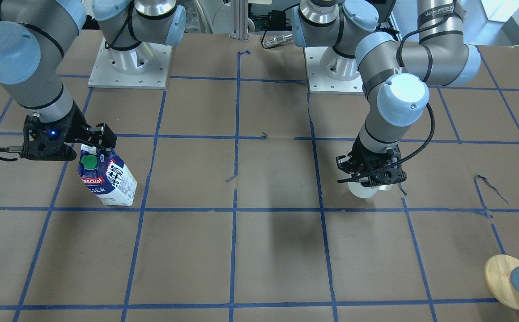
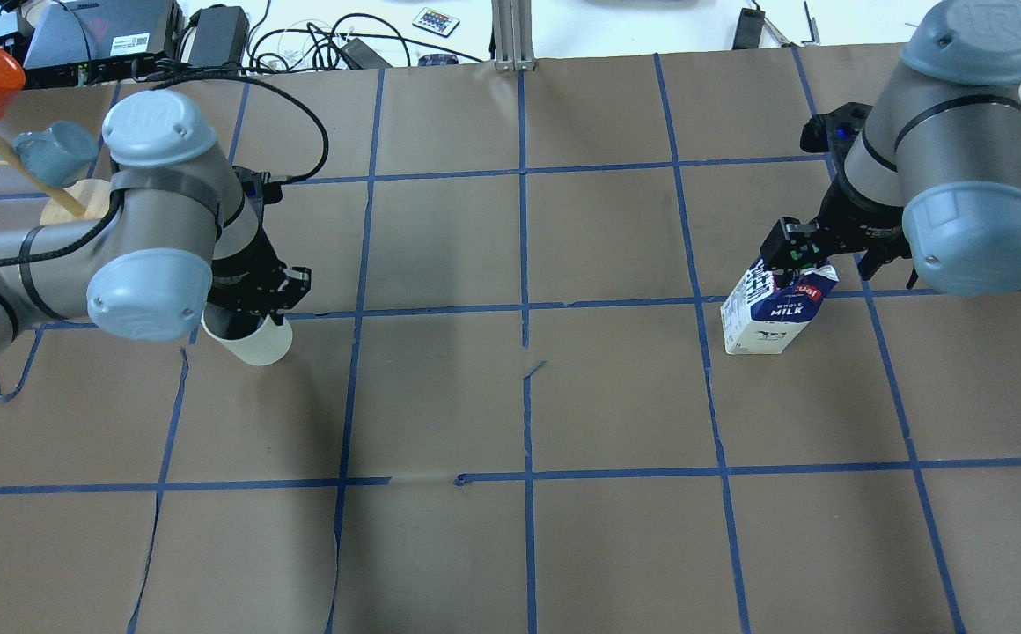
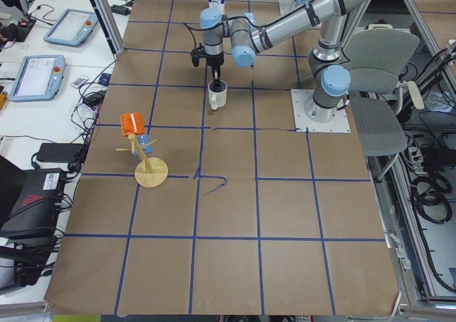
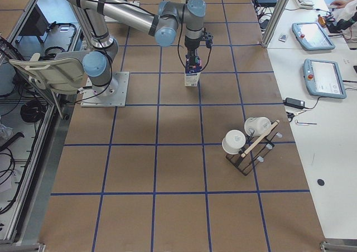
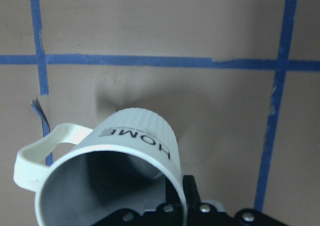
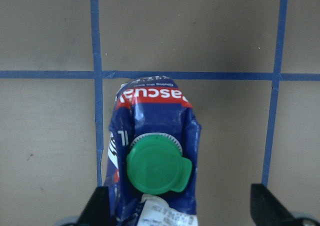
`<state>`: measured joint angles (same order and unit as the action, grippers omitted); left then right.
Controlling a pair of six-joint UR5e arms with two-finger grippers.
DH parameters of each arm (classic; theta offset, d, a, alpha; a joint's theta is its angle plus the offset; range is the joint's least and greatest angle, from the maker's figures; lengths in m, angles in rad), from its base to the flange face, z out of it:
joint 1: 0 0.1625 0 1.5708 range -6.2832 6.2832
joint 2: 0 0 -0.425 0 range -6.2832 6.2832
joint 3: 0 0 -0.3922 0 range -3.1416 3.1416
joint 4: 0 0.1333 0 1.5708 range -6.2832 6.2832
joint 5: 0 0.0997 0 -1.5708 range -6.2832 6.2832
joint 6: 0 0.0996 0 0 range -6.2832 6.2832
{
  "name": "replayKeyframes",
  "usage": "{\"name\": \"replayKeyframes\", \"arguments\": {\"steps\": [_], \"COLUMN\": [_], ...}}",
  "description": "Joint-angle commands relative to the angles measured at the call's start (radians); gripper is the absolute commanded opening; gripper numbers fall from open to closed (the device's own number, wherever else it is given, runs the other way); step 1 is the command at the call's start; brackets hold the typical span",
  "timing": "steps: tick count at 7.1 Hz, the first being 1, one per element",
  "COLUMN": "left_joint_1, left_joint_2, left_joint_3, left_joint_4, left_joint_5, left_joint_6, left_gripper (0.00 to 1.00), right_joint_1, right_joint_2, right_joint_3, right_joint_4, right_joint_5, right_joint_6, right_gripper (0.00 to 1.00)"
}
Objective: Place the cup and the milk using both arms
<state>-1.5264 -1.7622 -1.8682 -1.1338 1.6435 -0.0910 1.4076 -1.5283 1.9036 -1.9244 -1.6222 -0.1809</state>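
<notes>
The white cup (image 2: 251,342) with black "HOME" lettering (image 5: 135,136) hangs tilted from my left gripper (image 2: 255,295), low over the brown paper. The gripper is shut on the cup's rim, and one finger (image 5: 189,192) shows against the wall. The cup also shows in the front view (image 1: 366,190), mostly hidden under the gripper (image 1: 371,172). The blue and white milk carton (image 1: 107,179) with a green cap (image 6: 157,163) stands on the table. My right gripper (image 2: 792,251) is open over the carton's top, its fingers (image 6: 97,208) on either side and a gap on one side.
A wooden mug tree (image 2: 62,207) with an orange cup and a blue cup stands at the table's far left edge. It also shows in the front view (image 1: 505,279). A black rack with white mugs (image 4: 245,146) stands beyond the carton's side. Blue tape marks a grid on the paper.
</notes>
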Motion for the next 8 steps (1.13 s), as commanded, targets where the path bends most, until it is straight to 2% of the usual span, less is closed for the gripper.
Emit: {"name": "replayKeyframes", "arguments": {"steps": [1, 2, 4, 5, 7, 8], "left_joint_1": [-0.139, -0.199, -0.322, -0.355, -0.379, -0.379], "left_joint_2": [-0.148, -0.23, -0.391, -0.464, -0.575, -0.592], "left_joint_3": [0.24, 0.33, 0.529, 0.619, 0.749, 0.77], "left_joint_4": [-0.053, -0.054, -0.043, -0.041, -0.032, -0.031], "left_joint_5": [-0.066, -0.077, -0.105, -0.105, -0.105, -0.105], "left_joint_6": [-0.247, -0.369, -0.607, -0.656, -0.667, -0.664], "left_gripper": [0.0, 0.0, 0.0, 0.0, 0.0, 0.0], "right_joint_1": [0.002, 0.002, 0.002, 0.002, 0.007, 0.008], "right_joint_2": [-0.003, 0.0, 0.0, 0.007, 0.008, 0.011], "right_joint_3": [0.002, -0.003, -0.023, -0.053, -0.099, -0.125], "right_joint_4": [0.001, -0.002, -0.005, 0.002, 0.008, 0.016], "right_joint_5": [0.008, 0.021, 0.024, 0.022, 0.022, 0.028], "right_joint_6": [0.006, 0.006, 0.003, -0.008, -0.008, -0.008], "right_gripper": [0.61, 0.46, 0.26, 0.17, 0.17, 0.18]}}
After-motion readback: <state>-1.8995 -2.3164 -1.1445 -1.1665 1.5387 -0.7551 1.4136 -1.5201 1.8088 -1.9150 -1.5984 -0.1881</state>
